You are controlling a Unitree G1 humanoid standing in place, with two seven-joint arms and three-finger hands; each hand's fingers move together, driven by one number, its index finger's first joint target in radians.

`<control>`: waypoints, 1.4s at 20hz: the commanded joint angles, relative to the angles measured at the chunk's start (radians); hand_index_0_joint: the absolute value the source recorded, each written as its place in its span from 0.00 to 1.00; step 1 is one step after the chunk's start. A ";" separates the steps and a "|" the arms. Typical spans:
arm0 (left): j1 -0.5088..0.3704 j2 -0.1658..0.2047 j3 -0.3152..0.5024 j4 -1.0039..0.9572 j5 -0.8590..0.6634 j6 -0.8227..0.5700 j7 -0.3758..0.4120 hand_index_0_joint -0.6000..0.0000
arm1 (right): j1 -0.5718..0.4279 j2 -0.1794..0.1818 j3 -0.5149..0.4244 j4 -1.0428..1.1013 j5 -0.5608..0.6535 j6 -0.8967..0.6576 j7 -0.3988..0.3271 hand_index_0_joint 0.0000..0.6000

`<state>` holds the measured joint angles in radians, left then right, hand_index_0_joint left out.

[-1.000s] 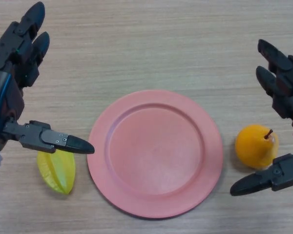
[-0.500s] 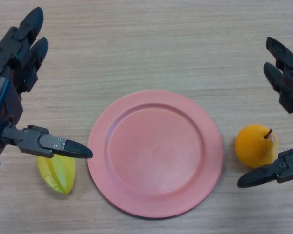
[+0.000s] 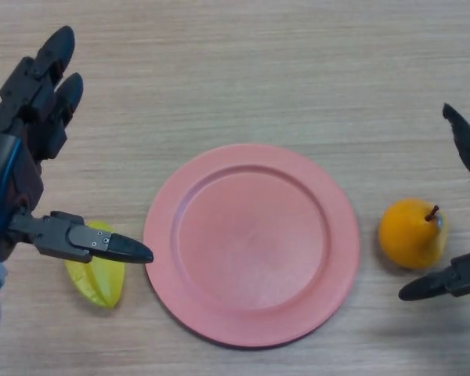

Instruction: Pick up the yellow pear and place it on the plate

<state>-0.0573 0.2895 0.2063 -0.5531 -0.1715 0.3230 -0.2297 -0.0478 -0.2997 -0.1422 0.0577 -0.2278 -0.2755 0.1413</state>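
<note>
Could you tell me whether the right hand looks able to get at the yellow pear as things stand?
Probably yes: the right hand is open beside the yellow pear, thumb just below it, fingers above, nothing between. The plate lies clear to the pear's left.

a plain salmon-pink plate [image 3: 251, 243] on a pale wood-grain desk [image 3: 243, 70] — orange-yellow pear [image 3: 411, 233] with dark stem, yellow starfruit [image 3: 96, 276], black hands [image 3: 31, 110].

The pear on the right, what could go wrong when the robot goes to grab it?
The pear looks round and lies free on the table, so a touch from the open right hand might roll it away. There is also a yellow starfruit under the left hand; it could be mistaken for the target. The plate is bare.
</note>
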 commanded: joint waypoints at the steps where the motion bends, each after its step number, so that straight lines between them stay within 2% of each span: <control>1: -0.027 0.037 0.049 -0.073 -0.008 -0.078 -0.012 1.00 | -0.051 -0.054 -0.074 0.003 0.079 -0.145 -0.080 0.00; 3: -0.019 0.037 0.053 -0.079 -0.018 -0.051 -0.019 1.00 | -0.064 -0.049 -0.057 0.054 0.138 -0.128 -0.071 0.00; 7: -0.003 0.035 0.075 -0.107 -0.049 0.024 -0.014 1.00 | -0.074 -0.025 -0.026 0.068 0.297 0.011 0.016 0.00; 9: 0.011 0.031 0.076 -0.110 -0.035 0.012 -0.027 1.00 | -0.103 -0.022 -0.015 0.113 0.303 0.017 0.023 0.00; 12: 0.010 0.038 0.097 -0.088 -0.025 -0.012 -0.039 1.00 | -0.158 -0.026 0.009 0.254 0.257 -0.063 -0.005 0.00; 15: 0.011 0.036 0.090 -0.083 -0.012 -0.021 -0.032 1.00 | -0.166 -0.013 0.030 0.298 0.240 -0.083 -0.017 0.00; 17: 0.015 0.034 0.087 -0.083 -0.008 -0.025 -0.033 1.00 | -0.162 -0.008 0.036 0.296 0.242 -0.070 -0.013 0.33; 18: 0.016 0.034 0.088 -0.080 -0.003 -0.029 -0.035 1.00 | -0.161 -0.008 0.040 0.295 0.228 -0.060 -0.012 0.58; 19: 0.016 0.035 0.091 -0.078 -0.001 -0.032 -0.037 1.00 | -0.163 -0.008 0.041 0.295 0.218 -0.056 -0.013 0.75; 20: 0.012 0.039 0.100 -0.075 0.001 -0.031 -0.040 1.00 | -0.173 -0.007 0.038 0.296 0.202 -0.061 -0.036 0.97; 22: 0.006 0.041 0.101 -0.067 0.001 -0.032 -0.034 1.00 | -0.181 -0.009 0.033 0.279 0.210 -0.031 -0.067 1.00; 26: 0.003 0.048 0.098 -0.059 0.011 -0.011 -0.055 1.00 | -0.175 -0.023 0.016 0.174 0.219 0.067 -0.067 1.00; 28: 0.006 0.044 0.100 -0.060 0.008 -0.022 -0.055 1.00 | -0.170 -0.014 0.016 0.073 0.262 0.143 -0.054 1.00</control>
<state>-0.0222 0.2926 0.2517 -0.5693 -0.1686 0.4330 -0.2747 -0.1830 -0.2831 -0.0613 0.1894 -0.0222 -0.0377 0.0975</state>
